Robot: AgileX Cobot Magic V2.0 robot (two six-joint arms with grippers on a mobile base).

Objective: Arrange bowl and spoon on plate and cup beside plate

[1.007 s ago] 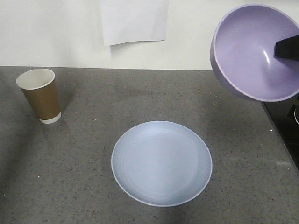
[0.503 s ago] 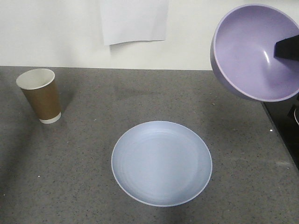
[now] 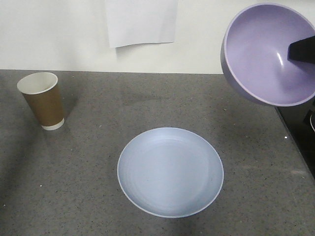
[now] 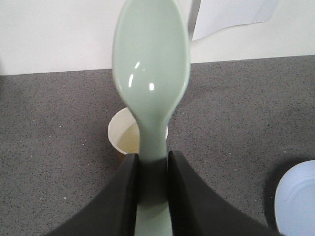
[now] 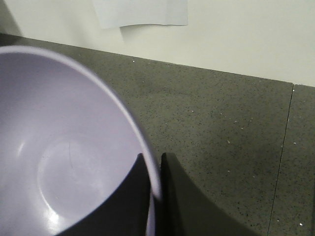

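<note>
At two o'clock in the front view, the bowl [image 3: 268,54] hangs in the air, tipped so its hollow faces the camera, well clear of the counter [image 3: 98,196]. The right gripper [image 5: 153,172] pinches its rim, one finger inside and one outside.

Set against the pictures of the last second, nothing has visibly moved: bowl, plate [image 3: 170,172] and cup [image 3: 43,101] sit in the same spots. I read that as a pause in the carry rather than progress. The bowl is not yet over the plate, which lies bare at six o'clock. The cup stands upright at nine o'clock, well apart from the plate, so it has yet to be brought beside it.

The left gripper [image 4: 152,169] is closed on the handle of the spoon [image 4: 150,64], held aloft with the scoop pointing away; in the left wrist view the cup shows beneath it. Likely order: the bowl travels toward seven o'clock and levels out before being lowered, then the spoon follows.
</note>
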